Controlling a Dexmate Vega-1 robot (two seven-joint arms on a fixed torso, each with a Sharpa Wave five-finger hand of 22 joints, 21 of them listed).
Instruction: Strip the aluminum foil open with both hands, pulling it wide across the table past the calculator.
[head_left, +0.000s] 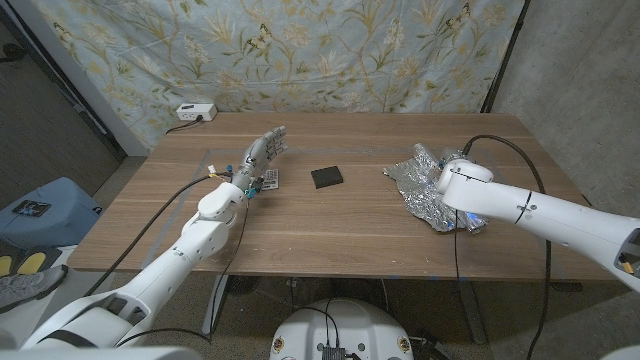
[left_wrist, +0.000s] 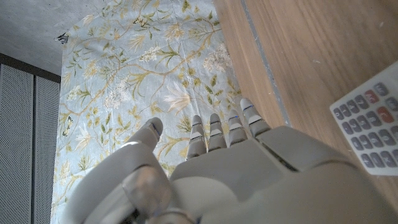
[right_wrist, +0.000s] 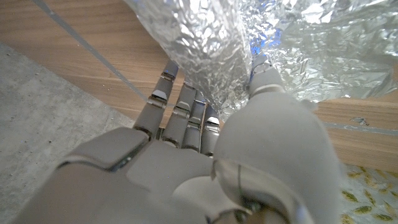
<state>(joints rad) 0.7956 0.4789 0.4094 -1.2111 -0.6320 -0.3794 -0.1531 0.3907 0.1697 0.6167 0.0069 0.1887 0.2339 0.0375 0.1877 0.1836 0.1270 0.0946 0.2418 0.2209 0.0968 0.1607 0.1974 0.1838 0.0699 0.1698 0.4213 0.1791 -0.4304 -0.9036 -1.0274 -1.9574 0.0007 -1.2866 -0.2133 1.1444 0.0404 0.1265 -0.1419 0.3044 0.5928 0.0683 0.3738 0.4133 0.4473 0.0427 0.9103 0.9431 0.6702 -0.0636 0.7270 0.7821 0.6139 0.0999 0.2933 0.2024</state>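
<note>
The task looks barely begun: the foil (head_left: 432, 186) lies as a wrinkled sheet on the surface (head_left: 330, 225), at about 3 o'clock from the table's middle, not yet spread toward the calculator (head_left: 267, 179), which sits at about 10 o'clock.

The left hand (head_left: 262, 153) is raised over the calculator, fingers straight, apart and pointing toward 12 o'clock; it holds nothing. In the left wrist view the fingers (left_wrist: 222, 129) reach toward the flowered cloth (left_wrist: 124, 81), with the calculator's keys (left_wrist: 372, 124) off to one side. A small black block (head_left: 326, 176) lies between calculator and foil, well apart from both.

The right hand (head_left: 455, 185) is down on the foil sheet. In the right wrist view its fingers (right_wrist: 180, 106) lie on one side of a raised fold of foil (right_wrist: 205, 50) and the thumb (right_wrist: 264, 78) on the other, so it appears to pinch that fold, though how firmly cannot be told.

Judging from this, only one hand has the foil; the left hand's grasp and the whole pull apart remain.
</note>
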